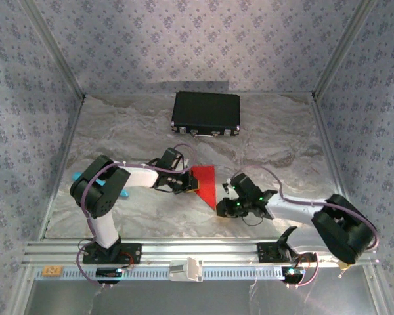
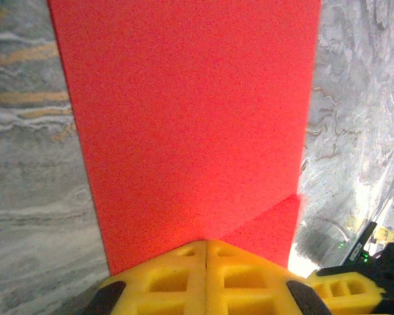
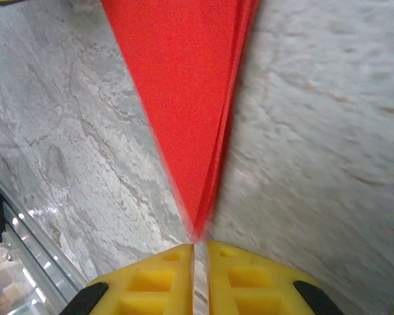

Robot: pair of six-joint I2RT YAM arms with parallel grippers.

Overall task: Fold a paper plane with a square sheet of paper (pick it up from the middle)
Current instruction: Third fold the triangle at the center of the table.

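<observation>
Both arms reached inward, low over the table (image 1: 269, 138). The left gripper (image 2: 205, 257) was closed, pressing the wide end of the paper (image 1: 205, 184) mid-table. The right gripper (image 3: 199, 248) was nearly closed (a thin slit between the pads) at its pointed tip. Bare marble lay around; the case (image 1: 206, 113) sat well back.

The left gripper (image 2: 205, 275) is reaching toward three o'clock, its fingers pressed tight together. The right gripper (image 3: 200, 272) is pointing toward ten o'clock, its fingers nearly touching
</observation>
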